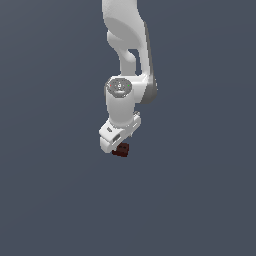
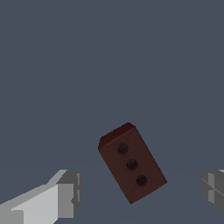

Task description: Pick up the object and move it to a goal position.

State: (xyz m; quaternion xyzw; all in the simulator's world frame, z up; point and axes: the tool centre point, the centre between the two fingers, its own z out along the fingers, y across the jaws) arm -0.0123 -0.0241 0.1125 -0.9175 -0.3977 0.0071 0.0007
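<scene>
The object is a small dark red-brown rectangular block with three dark spots in a row on its upper face. It lies on the flat grey floor, turned at an angle between my two fingers. My gripper is open, and both fingertips stand well apart from the block with grey floor showing on either side. In the exterior view the white gripper hangs from the arm just over the block, which peeks out below the hand.
A uniform grey floor fills both views. The white arm comes down from the top of the exterior view.
</scene>
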